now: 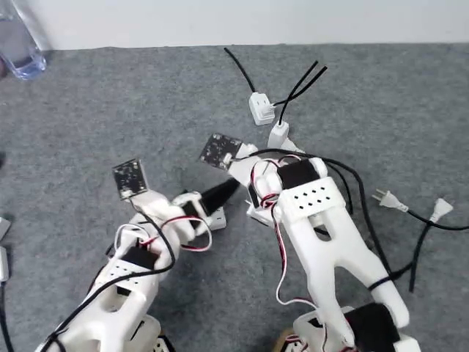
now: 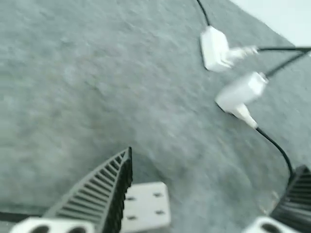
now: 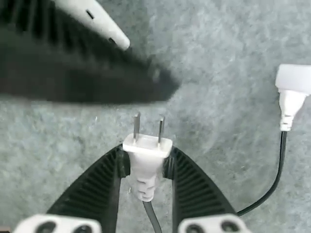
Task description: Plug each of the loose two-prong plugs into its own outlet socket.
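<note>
My right gripper (image 3: pixel 146 156) is shut on a white two-prong plug (image 3: pixel 146 148), prongs pointing away over the grey carpet. Just beyond the prongs a blurred black finger (image 3: pixel 73 73) of the other arm crosses the right wrist view. My left gripper (image 2: pixel 214 165) is open, and a white outlet block (image 2: pixel 146 211) with small holes lies beside one of its fingers (image 2: pixel 104 194). In the high view that gripper (image 1: pixel 220 196) sits mid-table by the block (image 1: pixel 214 218). Farther back lie two white connector bodies (image 1: pixel 260 108) (image 1: pixel 280 134) with black cords.
Two more loose plugs (image 1: pixel 385 198) (image 1: pixel 440 209) on black cords lie on the carpet at the right. A clear bottle (image 1: pixel 18 44) stands at the far left corner. The white wall runs along the back edge.
</note>
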Available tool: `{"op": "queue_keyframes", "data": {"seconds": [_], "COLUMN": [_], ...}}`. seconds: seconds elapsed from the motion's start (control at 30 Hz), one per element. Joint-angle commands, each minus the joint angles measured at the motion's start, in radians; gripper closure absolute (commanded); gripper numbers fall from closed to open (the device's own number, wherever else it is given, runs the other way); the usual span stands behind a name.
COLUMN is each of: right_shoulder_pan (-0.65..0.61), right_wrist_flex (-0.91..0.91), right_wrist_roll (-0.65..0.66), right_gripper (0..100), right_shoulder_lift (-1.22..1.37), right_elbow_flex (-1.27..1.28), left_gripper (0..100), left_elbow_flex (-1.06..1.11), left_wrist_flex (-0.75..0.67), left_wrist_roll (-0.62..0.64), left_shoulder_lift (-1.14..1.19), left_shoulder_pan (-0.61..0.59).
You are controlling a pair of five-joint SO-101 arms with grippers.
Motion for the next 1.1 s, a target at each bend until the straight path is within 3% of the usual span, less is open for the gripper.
{"op": "queue_keyframes", "data": {"seconds": [0.0,0.43,0.6,1.07], "right_shoulder_pan": [0.004,-0.022,-0.079,-0.081], "right_wrist_flex": [-0.002,0.010,0.082,0.245], "right_wrist_roll": [-0.038,-0.075,-0.078,-0.104], "right_gripper": [99.1,99.1,99.1,99.1], "right_shoulder_lift": [-0.031,-0.038,-0.044,-0.044], "right_elbow_flex": [-0.109,-0.124,-0.170,-0.379], "left_gripper": [54,54,54,54], "left_elbow_flex": [-0.007,-0.008,-0.010,-0.008], "left_wrist_flex": [-0.026,-0.029,-0.029,-0.029], "left_wrist_roll": [0.021,0.020,0.020,0.020], "left_shoulder_lift": [-0.009,-0.009,-0.009,-0.009], "left_shoulder_pan": [0.058,0.066,0.063,0.063]}}
